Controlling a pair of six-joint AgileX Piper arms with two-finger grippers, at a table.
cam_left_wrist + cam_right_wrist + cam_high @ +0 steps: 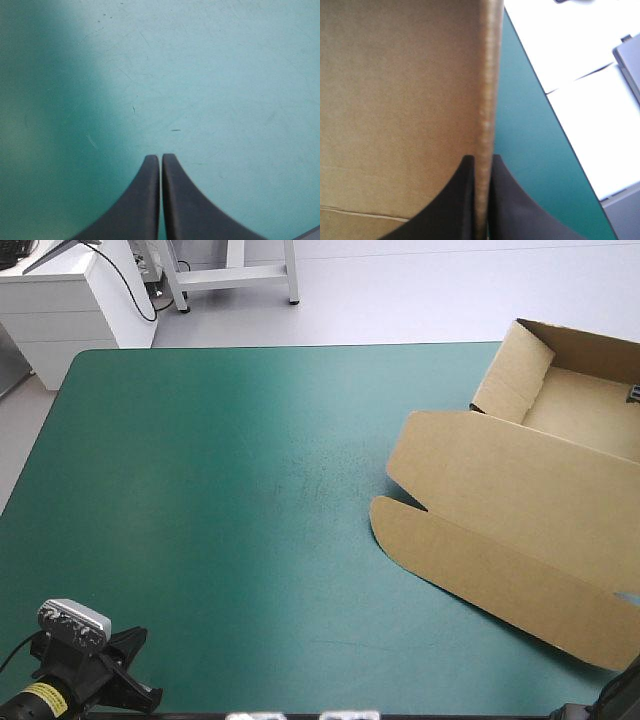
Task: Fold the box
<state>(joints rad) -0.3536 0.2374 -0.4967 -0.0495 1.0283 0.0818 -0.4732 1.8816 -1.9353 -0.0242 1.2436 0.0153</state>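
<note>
1. box (520,510) lies at the right side of the bench (220,500). its open tray, walls raised, is toward the far right corner. the lid is flat and runs toward the near right corner, with a rounded flap toward the bench's middle.
2. right pincer (482,159) is clamped on a board edge of the box, the sheet thin between its black fingers (457,205). teal-green cover and the bench's edge show just beside it. judgement: this grip is about to let go of that panel.
3. right arm is barely seen in the high view at the near right corner. probably raised and reaching in from there, not certain.
4. left pincer (160,159) is together and holds nothing, over bare cover at the near left corner, well apart from the box. judgement: parked clear so the right arm works alone.
</note>
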